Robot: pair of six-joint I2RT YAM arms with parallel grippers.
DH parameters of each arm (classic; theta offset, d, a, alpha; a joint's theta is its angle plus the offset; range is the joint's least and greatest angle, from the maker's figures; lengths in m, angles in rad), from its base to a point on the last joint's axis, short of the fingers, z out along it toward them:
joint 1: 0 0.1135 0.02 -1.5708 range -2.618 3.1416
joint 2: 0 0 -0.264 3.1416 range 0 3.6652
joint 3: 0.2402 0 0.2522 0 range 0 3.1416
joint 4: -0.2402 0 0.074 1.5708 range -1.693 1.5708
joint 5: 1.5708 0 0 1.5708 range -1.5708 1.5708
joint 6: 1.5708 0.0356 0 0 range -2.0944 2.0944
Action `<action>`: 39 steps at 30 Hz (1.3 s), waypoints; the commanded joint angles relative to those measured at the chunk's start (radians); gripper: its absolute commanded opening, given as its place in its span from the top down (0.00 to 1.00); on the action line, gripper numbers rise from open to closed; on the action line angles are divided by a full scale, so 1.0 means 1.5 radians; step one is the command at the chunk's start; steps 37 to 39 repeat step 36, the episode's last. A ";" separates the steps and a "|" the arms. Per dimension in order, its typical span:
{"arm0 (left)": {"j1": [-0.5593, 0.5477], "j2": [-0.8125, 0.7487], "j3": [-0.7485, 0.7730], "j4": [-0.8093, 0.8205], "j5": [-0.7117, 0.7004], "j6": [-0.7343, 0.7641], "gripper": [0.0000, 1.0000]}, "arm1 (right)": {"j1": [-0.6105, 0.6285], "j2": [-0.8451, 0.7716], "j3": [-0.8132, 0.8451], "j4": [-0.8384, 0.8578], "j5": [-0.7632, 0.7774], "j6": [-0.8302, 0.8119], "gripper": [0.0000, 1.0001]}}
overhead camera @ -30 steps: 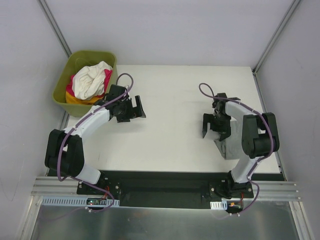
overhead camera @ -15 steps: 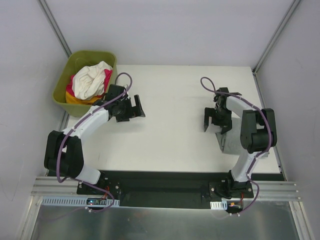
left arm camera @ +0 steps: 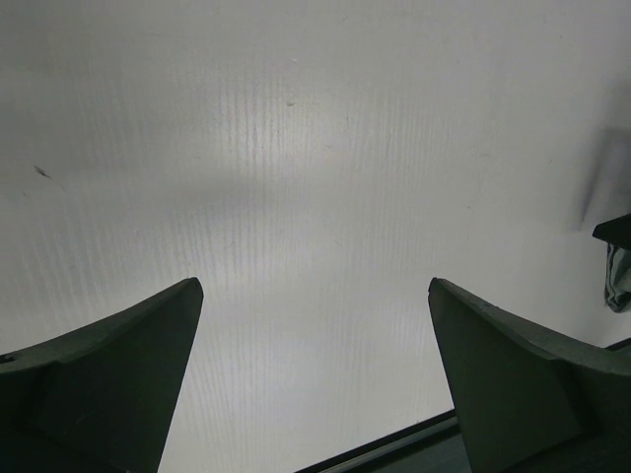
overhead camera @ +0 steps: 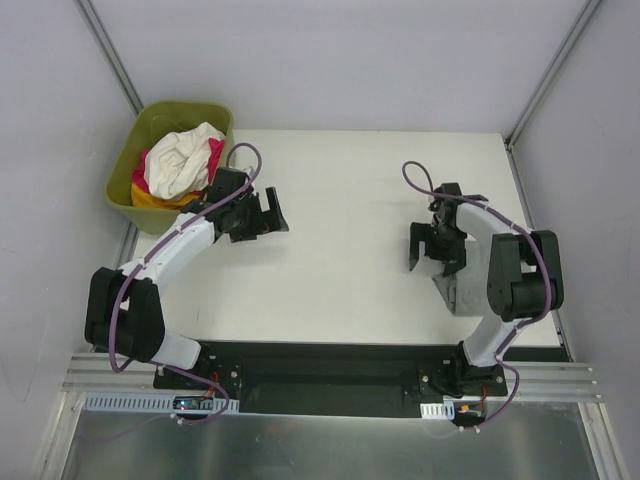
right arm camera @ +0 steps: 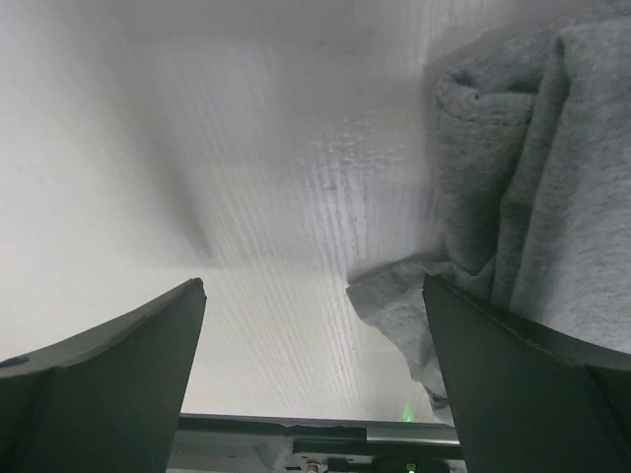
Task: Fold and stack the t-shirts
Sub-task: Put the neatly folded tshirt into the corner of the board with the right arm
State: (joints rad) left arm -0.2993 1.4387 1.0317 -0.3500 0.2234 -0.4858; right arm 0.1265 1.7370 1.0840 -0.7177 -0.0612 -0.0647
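Grey cotton marks the one finished piece: the grey shirt [overhead camera: 458, 295] lies folded on the table [overhead camera: 340, 200] at its near right edge, partly under the right arm. In the right wrist view its rolled edges sit just beside the right gripper [right arm camera: 314, 286], whose jaws are spread wide with nothing between them. The left gripper [overhead camera: 268, 215] hangs over bare table just beside the tub [overhead camera: 165, 122], its jaws also wide apart and empty. The other shirts are heaped in the tub, the white shirt [overhead camera: 180, 160] on top, a pink shirt [overhead camera: 216, 158] showing at its right and an orange shirt [overhead camera: 150, 198] below. The step in hand looks like the gap between shirts: one is folded, and the next has to be fetched. That move probably falls to the left arm, which must lift over the tub's near wall, come down on the white shirt and pinch a single layer. The wall stands between gripper and heap. The shirts are bunched together, so a deep grab could drag the pink shirt out too or tip the tub.
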 commanded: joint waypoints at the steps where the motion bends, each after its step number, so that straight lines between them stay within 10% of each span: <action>1: 0.008 -0.036 0.029 -0.018 -0.025 -0.001 0.01 | 0.020 -0.071 0.065 -0.008 -0.017 -0.010 0.03; 9: 0.011 -0.079 0.057 -0.050 -0.066 -0.005 0.01 | 0.027 -0.184 0.160 0.009 -0.022 0.011 0.03; 21: 0.011 -0.183 0.096 -0.173 -0.266 -0.034 0.01 | 0.018 -0.476 -0.063 0.219 0.008 0.068 0.03; 39: 0.011 -0.230 0.059 -0.175 -0.277 -0.064 0.01 | 0.018 -0.567 -0.152 0.303 0.050 0.076 0.03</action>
